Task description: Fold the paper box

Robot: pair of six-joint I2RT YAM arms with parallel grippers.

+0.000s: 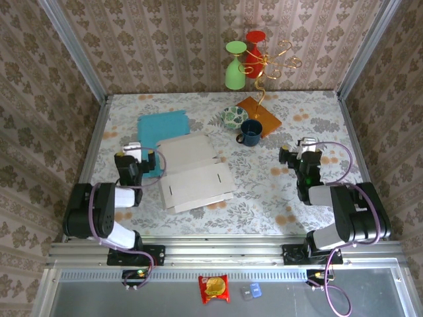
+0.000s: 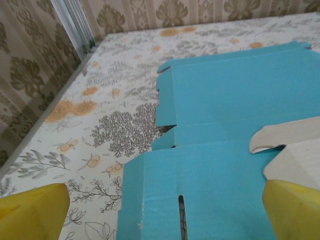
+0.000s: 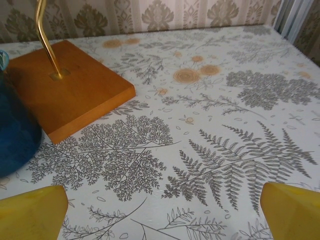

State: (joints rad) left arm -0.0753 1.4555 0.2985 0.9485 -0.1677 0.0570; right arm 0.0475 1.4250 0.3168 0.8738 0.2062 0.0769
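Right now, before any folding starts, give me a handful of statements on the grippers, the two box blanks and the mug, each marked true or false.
1. The left gripper and right gripper both stand open, holding nothing. True.
2. The beige box blank is already folded up into a box. False: it lies flat on the table.
3. A beige flap overlaps the teal box blank. True.
4. The right gripper hovers over the beige box blank. False: it is over bare table, to the right of the blue mug.
5. The blue mug hangs on the gold wire stand. False: it stands down beside the wooden base.
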